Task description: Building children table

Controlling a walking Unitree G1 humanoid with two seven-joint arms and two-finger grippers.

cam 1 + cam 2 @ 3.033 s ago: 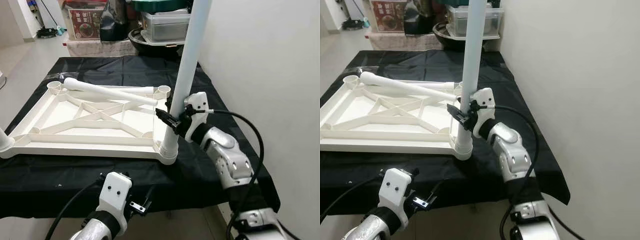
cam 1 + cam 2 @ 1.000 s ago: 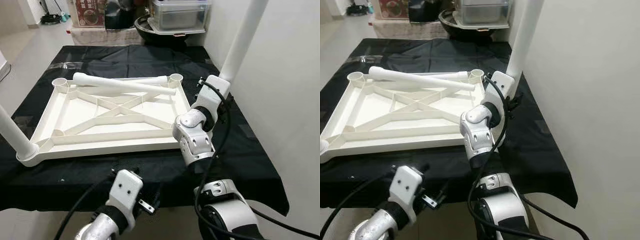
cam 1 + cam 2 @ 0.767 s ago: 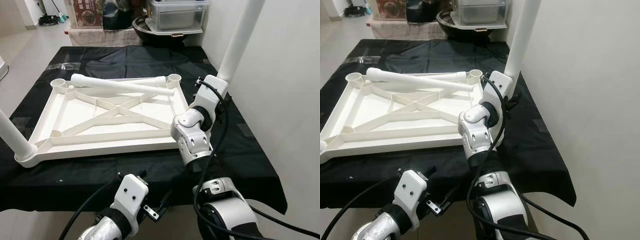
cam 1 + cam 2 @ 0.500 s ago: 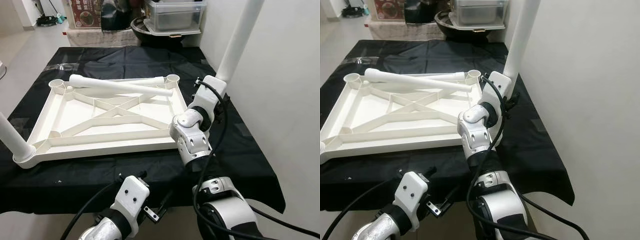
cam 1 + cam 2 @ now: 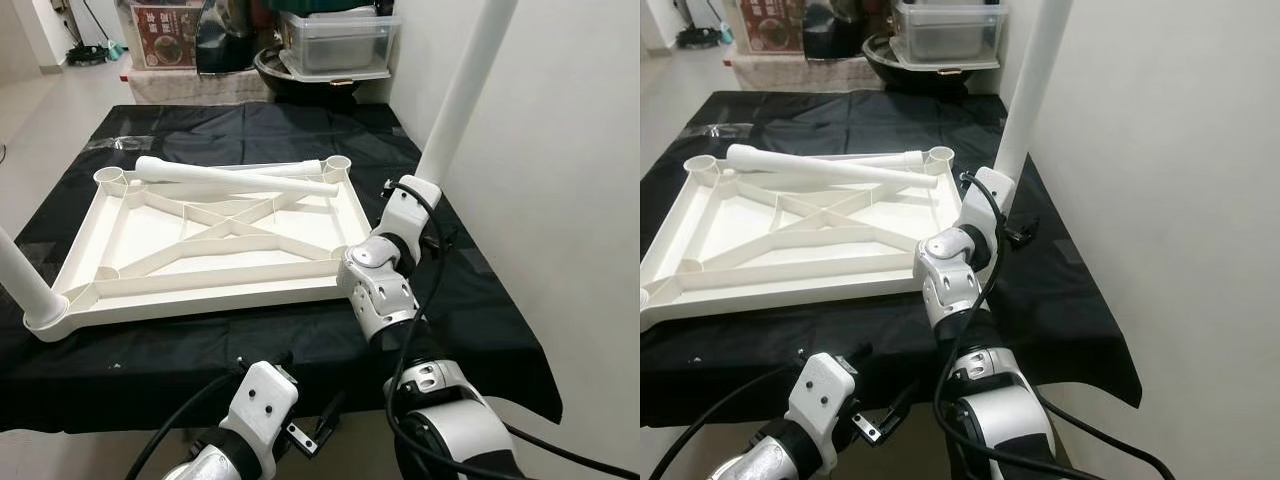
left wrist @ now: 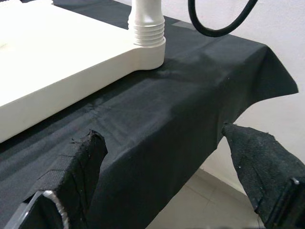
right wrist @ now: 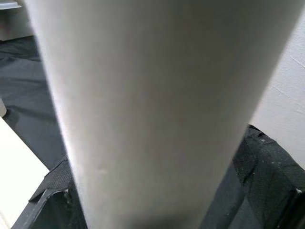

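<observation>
Since 3 s ago the camera shifted; right gripper point(image 5: 1012, 222) moved from the near-corner leg's right side to its near side, fingers still around the upright leg point(image 5: 455, 100). White tabletop point(image 5: 200, 250) lies upside down on the black cloth point(image 5: 470, 290), ribbed underside up; loose leg point(image 5: 235, 178) rests across its far edge. Left gripper point(image 6: 162, 181) hangs open just off the cloth's near edge.

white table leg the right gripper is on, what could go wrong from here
1. The tall white plastic table leg stands in the near right corner of the upturned white plastic tabletop; a sideways push from the right gripper could tilt it.
2. Two loose white legs lie across the frame and could roll if the tabletop shifts on the black cloth.
</observation>
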